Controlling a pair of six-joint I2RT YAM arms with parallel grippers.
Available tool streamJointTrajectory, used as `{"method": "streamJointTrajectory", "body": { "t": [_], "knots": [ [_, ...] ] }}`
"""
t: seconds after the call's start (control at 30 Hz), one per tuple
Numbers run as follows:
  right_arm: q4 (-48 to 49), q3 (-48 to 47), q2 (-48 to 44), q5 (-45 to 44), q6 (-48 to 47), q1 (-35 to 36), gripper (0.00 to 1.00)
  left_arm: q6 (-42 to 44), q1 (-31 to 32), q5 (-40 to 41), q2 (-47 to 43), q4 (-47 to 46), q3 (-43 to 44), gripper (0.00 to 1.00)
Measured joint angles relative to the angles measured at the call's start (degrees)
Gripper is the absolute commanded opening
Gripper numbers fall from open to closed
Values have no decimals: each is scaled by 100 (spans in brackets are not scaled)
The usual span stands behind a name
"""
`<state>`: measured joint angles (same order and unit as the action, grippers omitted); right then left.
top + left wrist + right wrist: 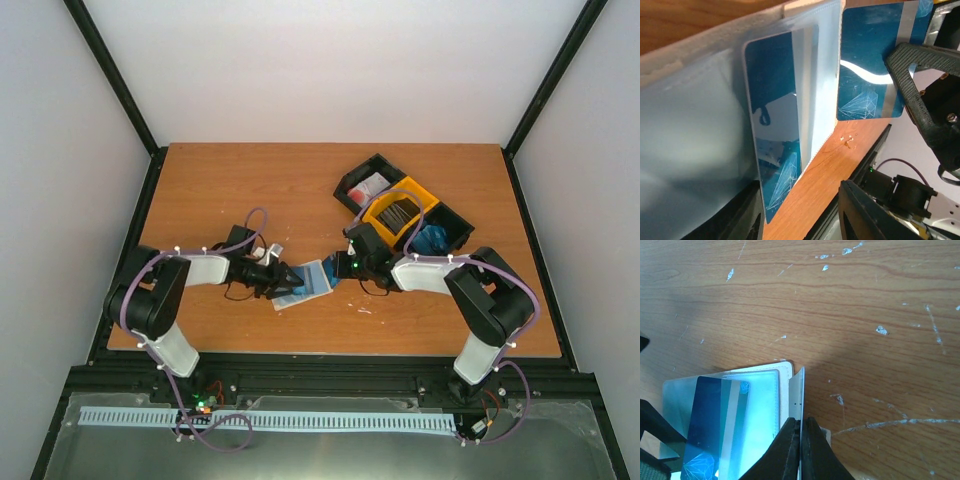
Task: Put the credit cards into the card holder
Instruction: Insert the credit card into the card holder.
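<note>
Right end effector clamped on a credit card – card edge-on, touching the open card holder on the worktop, left end effector released – jaws apart at holder's opposite side.

The scuffed wooden worktop is carrying the opened card holder, lying flat near the middle of the front edge, while a row of black and yellow bins is sitting slantwise toward the back right.
</note>
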<state>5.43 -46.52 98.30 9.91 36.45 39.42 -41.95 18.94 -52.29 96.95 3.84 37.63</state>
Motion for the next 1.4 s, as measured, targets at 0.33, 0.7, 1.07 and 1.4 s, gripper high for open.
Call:
{"method": "streamJointTrajectory", "body": {
  "t": [0.33, 0.7, 1.07, 1.4],
  "knots": [
    [120, 57, 0, 66, 0, 0, 3, -50, 52, 597, -378, 1078, 236, 52],
    [149, 61, 0, 107, 0, -2, 3, 9, 188, 732, 92, 1246, 723, 21],
    [177, 55, 44, 131, 0, -2, 3, 114, 378, 758, 435, 1309, 1119, 17],
    [149, 31, 46, 142, -7, -2, 3, 201, 433, 778, 579, 1375, 1213, 25]
  ]
}}
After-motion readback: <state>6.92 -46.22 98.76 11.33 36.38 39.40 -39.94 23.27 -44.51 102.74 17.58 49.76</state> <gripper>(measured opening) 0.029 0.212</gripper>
